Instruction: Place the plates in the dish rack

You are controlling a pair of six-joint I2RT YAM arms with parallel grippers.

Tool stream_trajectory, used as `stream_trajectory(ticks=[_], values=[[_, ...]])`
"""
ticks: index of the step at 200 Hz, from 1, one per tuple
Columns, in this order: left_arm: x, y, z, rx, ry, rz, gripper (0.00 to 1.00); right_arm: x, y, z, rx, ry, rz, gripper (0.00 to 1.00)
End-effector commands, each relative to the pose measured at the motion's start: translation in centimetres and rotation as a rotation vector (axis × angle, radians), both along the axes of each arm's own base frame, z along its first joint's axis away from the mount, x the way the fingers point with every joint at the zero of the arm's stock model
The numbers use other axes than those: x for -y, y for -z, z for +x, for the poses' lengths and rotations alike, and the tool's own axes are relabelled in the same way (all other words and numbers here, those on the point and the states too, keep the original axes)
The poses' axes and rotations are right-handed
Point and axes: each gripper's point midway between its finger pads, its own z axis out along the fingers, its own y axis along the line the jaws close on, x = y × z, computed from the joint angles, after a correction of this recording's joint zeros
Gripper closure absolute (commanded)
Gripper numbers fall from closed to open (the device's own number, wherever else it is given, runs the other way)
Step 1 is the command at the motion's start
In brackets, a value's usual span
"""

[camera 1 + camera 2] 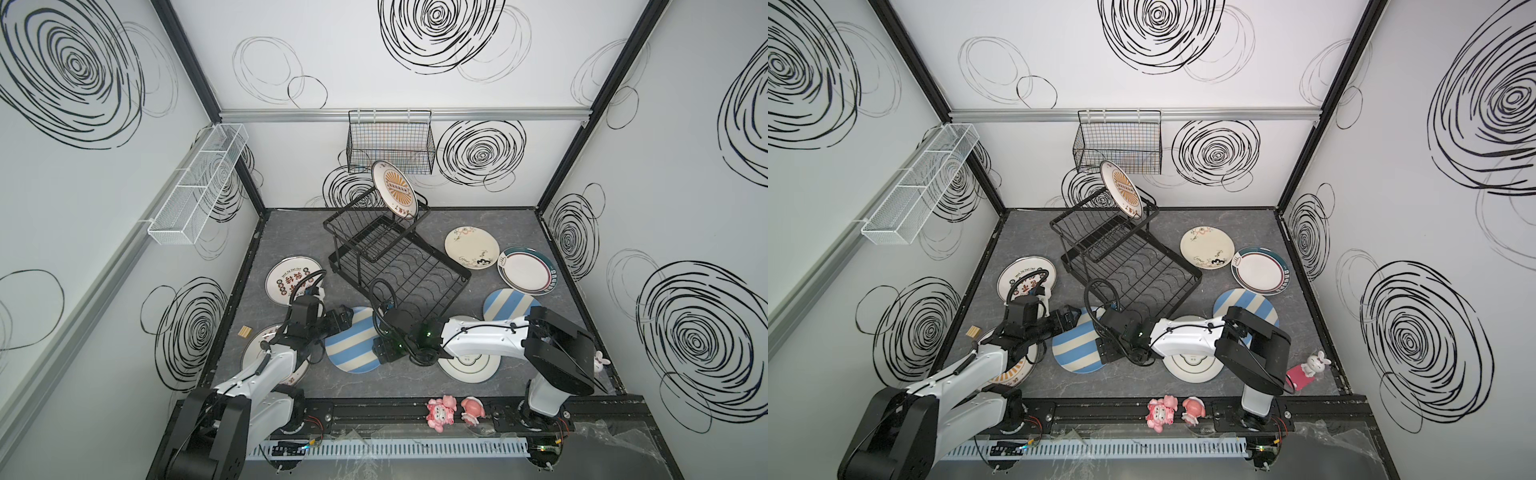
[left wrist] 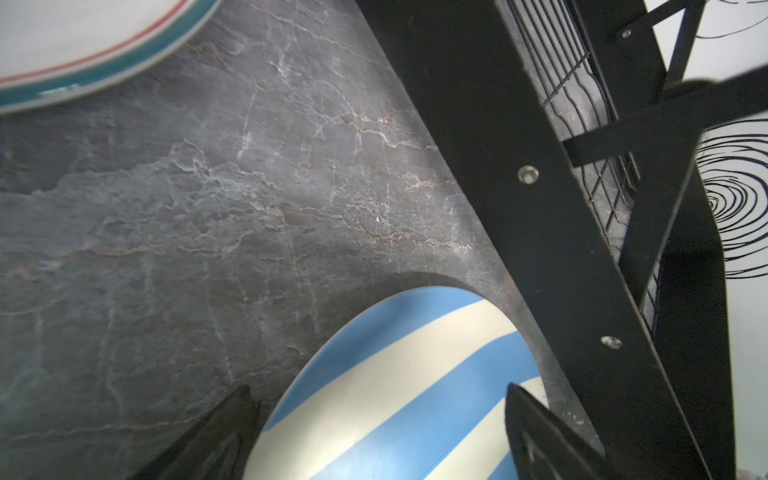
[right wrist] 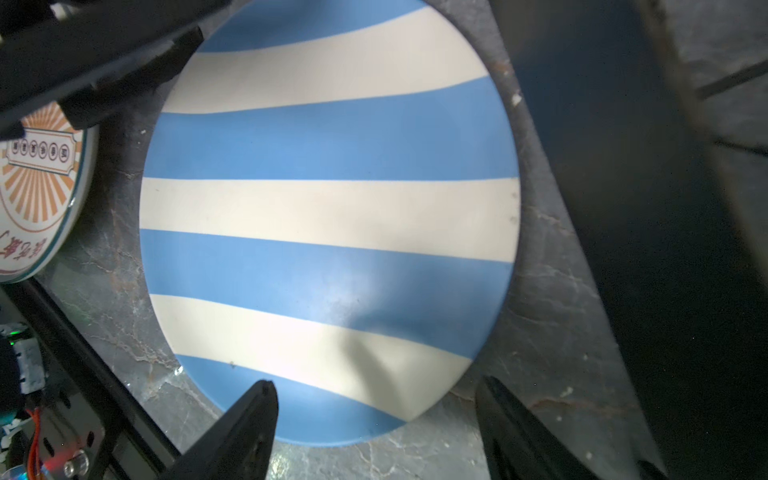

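1. Right gripper [image 3: 378, 395]: jaws spread wide, nothing pinched. It hangs low over the near edge of the striped plate [image 3: 328, 208].
2. Left gripper [image 2: 379, 390]: jaws likewise spread and empty, positioned at the opposite edge of the same plate. The wrist views do not show whether any fingertip touches the rim.
3. Striped plate: lies flat on the desk [image 1: 415, 382], just beside the near corner of the dish rack [image 1: 399, 266]. It is not yet loaded.
4. Rack status: one sunburst plate [image 1: 394, 189] stands tilted at the upper basket. The lower tray slots are empty.
5. Step in hand, as judged: a two-arm approach to grasp the striped plate.
6. Next move: a flat plate offers no free edge. One finger must pass under the rim, probably while the other gripper braces the far side. Then close on the rim, raise the plate upright and lower it into a lower-tray slot.
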Motion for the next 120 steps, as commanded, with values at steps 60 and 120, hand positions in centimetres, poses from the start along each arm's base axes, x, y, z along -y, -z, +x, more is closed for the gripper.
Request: stream_trajectory(ticks=[60,120], values=[[0.3,-1.0,0.1,0.02,0.005,0.025,0.04,0.7,1.5,1.1,-0.027,0.054,-0.093,0.2],[-0.4,-0.7,-0.6,0.003,-0.039,0.031,0.04,0.5,2.5,0.6,-0.028,0.035,-0.168,0.2]])
